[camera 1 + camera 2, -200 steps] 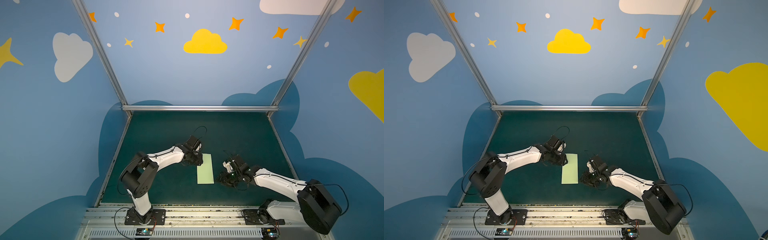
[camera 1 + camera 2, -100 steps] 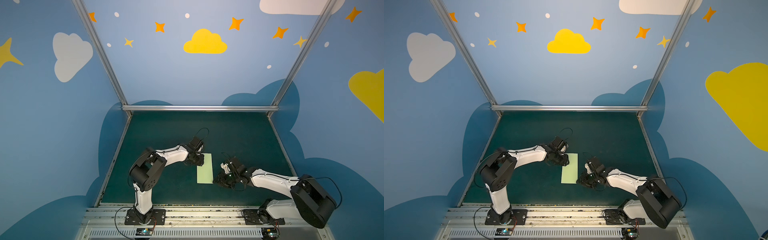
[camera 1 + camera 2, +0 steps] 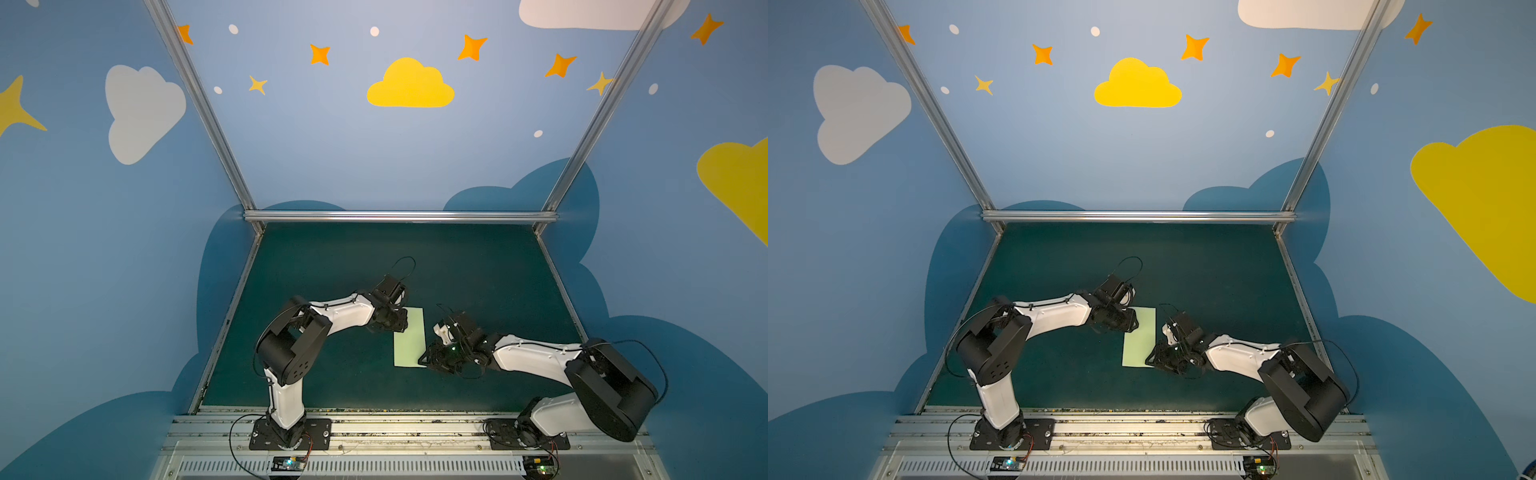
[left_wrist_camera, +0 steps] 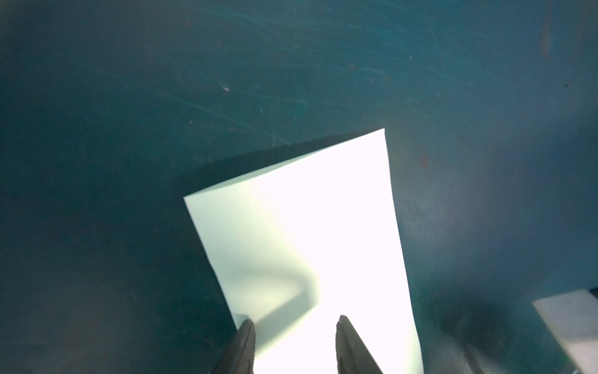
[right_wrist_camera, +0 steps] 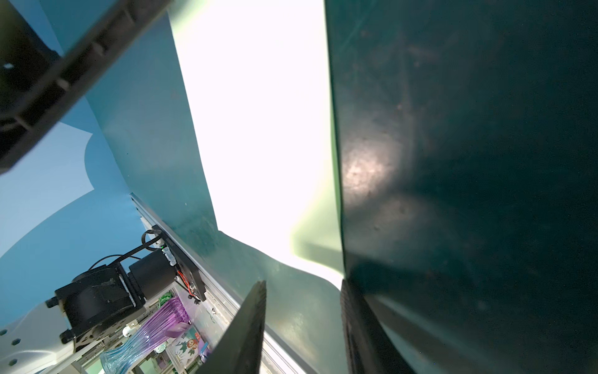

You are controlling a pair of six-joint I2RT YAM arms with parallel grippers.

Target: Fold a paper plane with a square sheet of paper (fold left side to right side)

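Plainly, left hand (image 4: pixel 293 323) and right hand (image 5: pixel 302 288) gape half-open, empty, at green paper (image 3: pixel 409 338).

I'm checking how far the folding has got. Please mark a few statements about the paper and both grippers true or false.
1. The paper is a slim rectangle, not yet a pointed dart. True.
2. The left gripper is at the paper's near right corner. False: it is at the far left corner; the right gripper is at the near right one.
3. Both grippers' fingers stand apart. True.
4. A second sheet lies on the table. False: only one sheet shows.
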